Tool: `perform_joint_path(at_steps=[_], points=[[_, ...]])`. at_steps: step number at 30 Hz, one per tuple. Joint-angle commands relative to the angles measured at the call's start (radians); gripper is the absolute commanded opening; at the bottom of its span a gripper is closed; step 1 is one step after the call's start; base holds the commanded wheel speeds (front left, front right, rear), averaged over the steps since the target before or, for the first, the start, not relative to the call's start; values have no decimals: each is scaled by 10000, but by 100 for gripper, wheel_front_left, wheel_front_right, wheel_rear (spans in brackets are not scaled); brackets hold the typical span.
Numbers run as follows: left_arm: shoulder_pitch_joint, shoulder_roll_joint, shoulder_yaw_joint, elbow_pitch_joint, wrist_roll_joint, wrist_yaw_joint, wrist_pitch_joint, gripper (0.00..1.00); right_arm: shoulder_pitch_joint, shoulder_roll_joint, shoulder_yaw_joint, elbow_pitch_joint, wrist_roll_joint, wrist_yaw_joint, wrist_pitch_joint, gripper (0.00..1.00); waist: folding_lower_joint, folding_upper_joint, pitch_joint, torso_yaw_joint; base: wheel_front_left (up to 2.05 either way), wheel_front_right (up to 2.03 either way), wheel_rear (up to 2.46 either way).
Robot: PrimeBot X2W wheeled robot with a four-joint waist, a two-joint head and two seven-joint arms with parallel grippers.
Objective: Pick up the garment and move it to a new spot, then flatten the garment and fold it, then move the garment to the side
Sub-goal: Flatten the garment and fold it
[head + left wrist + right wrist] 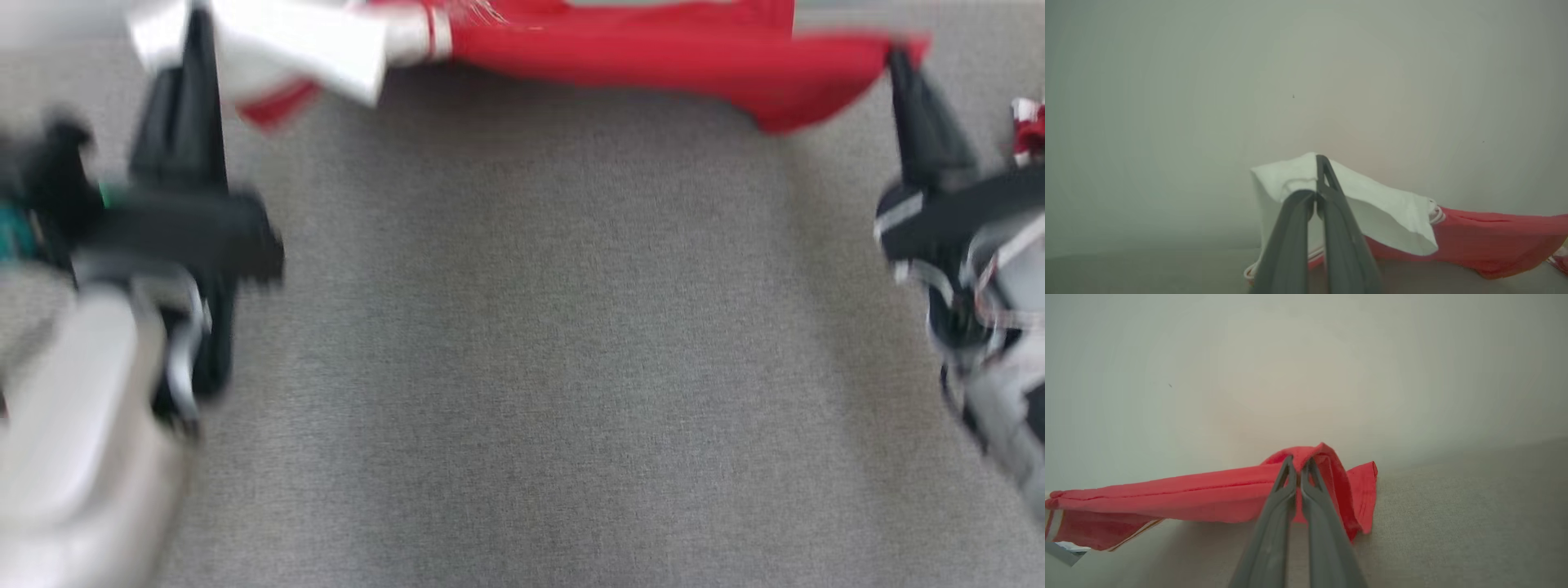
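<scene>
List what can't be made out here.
- Head view: garment top cut off by upper edge; whole frame blurred.
- Head view: red-white thing at right edge, blurred, cropped, unidentifiable.
- Left wrist view: garment's far end leaves the right edge.

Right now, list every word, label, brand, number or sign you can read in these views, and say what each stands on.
None can be read.
Red cloth garment with a white sleeve: striped trim, no lettering visible.
Small red and white item at the head view's right edge: too blurred to read.
Grey woven surface: plain, no markings.
</scene>
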Motion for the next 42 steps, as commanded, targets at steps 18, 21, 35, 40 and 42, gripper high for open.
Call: perform_joint_path(at_steps=[18,21,35,40,42], points=[[7895,-1769,1765,-3094,1002,327,-47,0,7054,1030,-3101,-2213,-1538,-28,-57,0,3,2,-1499,53,0,0,0],[8447,-2205,1927,-3080,1170,121,-47,0,7839,1176,-3507,-2443,-1922,-28,37,0,3,2,-1626,104,0,0,0],[9877,-2972,2005,-2711,1805,-679,-47,0,10538,2308,-5824,-3829,-3685,-28,1349,0,3,2,-1824,266,0,0,0],[9757,-3054,2014,-2600,1928,-929,-48,0,10549,2634,-6236,-4203,-4125,-28,1892,0,3,2,-1822,170,0,0,0],[9595,-3072,2015,-2566,1938,-1076,-48,0,10420,2778,-6329,-4293,-4245,-28,2055,0,3,2,-1817,134,0,0,0]])
